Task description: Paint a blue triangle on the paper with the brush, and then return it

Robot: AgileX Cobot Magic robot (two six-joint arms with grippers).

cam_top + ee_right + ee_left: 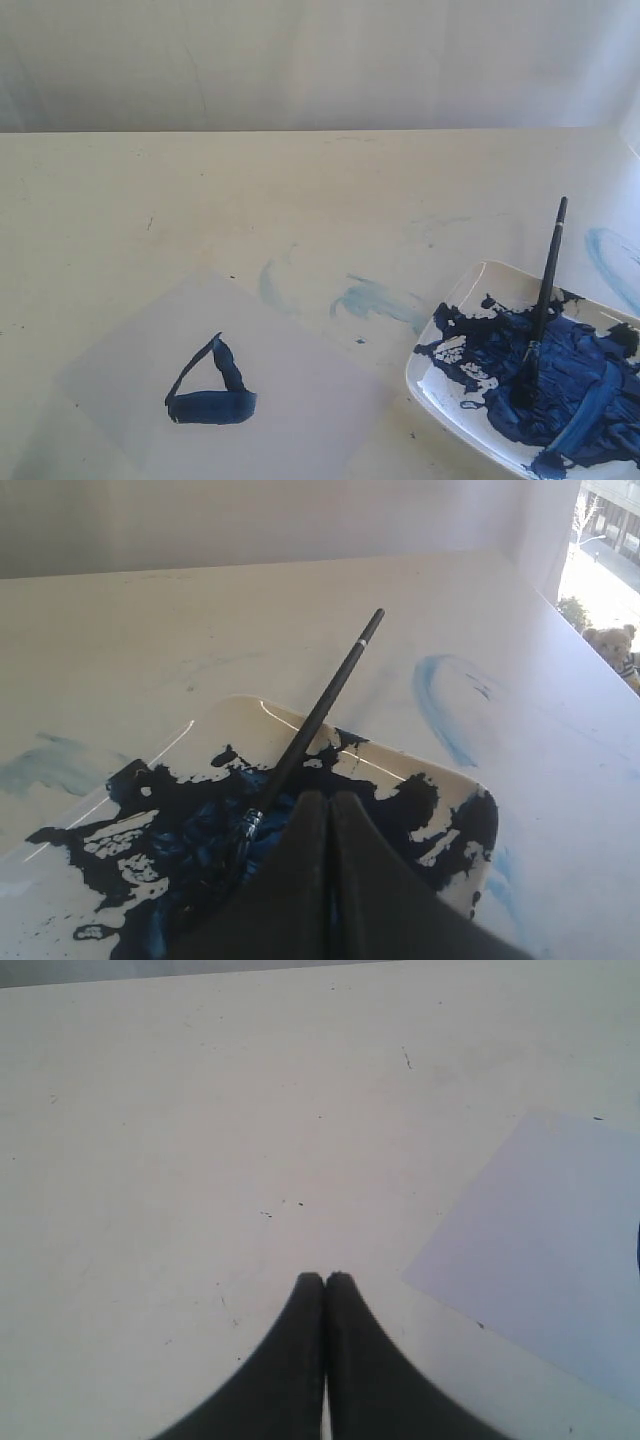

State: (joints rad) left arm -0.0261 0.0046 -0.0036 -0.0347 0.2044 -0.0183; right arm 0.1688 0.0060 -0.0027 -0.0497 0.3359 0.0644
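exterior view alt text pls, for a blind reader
A dark-blue triangle sits painted on a pale sheet of paper at the lower left of a cream table. At lower right, a black-handled brush rests tip-down in a white plate smeared with blue paint.

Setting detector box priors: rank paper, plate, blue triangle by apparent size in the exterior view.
1. paper, largest
2. plate, but the frame crops it, so these two are unsure
3. blue triangle, clearly smallest

Left claw [325,1278], right claw [322,795] (both closed)
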